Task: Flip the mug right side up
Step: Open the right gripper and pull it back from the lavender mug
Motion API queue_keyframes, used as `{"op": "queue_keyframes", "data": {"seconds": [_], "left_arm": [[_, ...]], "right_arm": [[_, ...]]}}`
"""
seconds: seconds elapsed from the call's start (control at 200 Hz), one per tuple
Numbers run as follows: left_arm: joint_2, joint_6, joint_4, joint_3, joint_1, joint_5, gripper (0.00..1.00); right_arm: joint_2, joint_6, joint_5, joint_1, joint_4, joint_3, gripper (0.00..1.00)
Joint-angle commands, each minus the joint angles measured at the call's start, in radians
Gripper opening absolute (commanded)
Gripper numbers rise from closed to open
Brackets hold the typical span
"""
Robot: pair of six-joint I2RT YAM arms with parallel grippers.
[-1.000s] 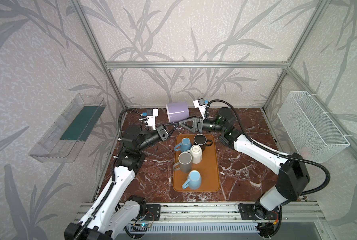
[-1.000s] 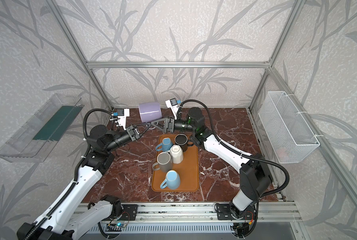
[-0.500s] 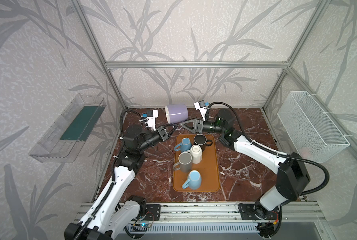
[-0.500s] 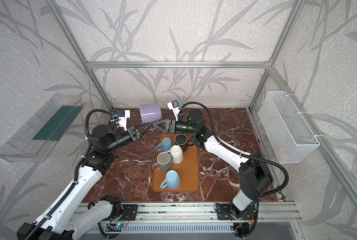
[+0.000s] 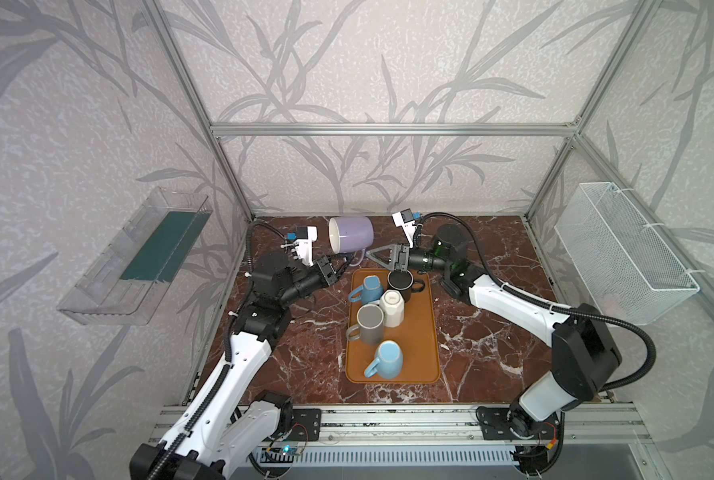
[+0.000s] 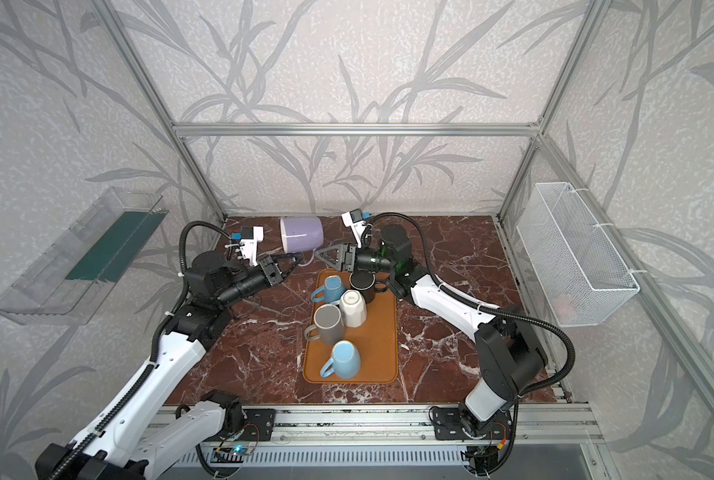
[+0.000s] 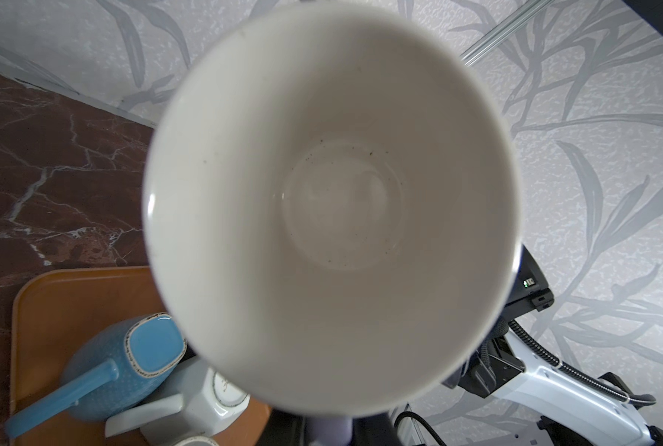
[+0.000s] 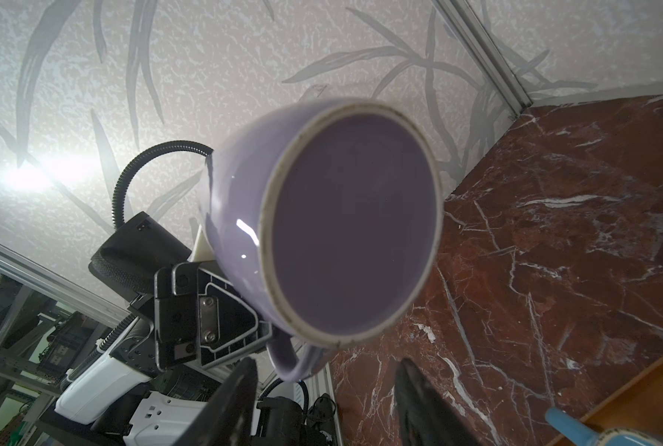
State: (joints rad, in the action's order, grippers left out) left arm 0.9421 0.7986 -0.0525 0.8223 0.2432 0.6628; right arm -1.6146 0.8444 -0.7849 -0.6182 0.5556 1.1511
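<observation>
A purple mug (image 5: 351,233) (image 6: 302,233) with a white inside hangs in the air over the back of the table. It lies on its side, mouth toward the left wall. My left gripper (image 5: 344,263) (image 6: 294,261) is shut on its handle (image 8: 295,363) from below. The left wrist view looks straight into the mug's bowl (image 7: 330,193). My right gripper (image 5: 372,255) (image 8: 322,405) stands open just right of the mug, facing its purple base (image 8: 353,228), with nothing between its fingers (image 8: 233,401).
An orange tray (image 5: 424,332) in the middle holds several mugs: blue (image 5: 365,289), black (image 5: 401,282), white (image 5: 392,307), grey (image 5: 370,322) and light blue (image 5: 386,359). A wire basket (image 5: 621,249) hangs on the right wall and a clear bin (image 5: 139,257) on the left wall.
The purple mug has sunk slightly and rolled a little in the left gripper's hold, so its mouth shows more. Both arms have shifted only slightly.
</observation>
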Motion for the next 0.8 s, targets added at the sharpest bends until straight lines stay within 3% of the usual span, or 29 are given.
{"op": "queue_keyframes", "data": {"seconds": [0.0, 0.795], "left_arm": [[-0.017, -0.057, -0.041, 0.015, 0.0, -0.02, 0.0], [0.159, -0.306, 0.222, 0.052, -0.076, -0.17, 0.0]], "right_arm": [[0.053, -0.004, 0.004, 0.016, 0.024, -0.027, 0.58], [0.341, -0.085, 0.019, 0.126, -0.182, -0.25, 0.58]]}}
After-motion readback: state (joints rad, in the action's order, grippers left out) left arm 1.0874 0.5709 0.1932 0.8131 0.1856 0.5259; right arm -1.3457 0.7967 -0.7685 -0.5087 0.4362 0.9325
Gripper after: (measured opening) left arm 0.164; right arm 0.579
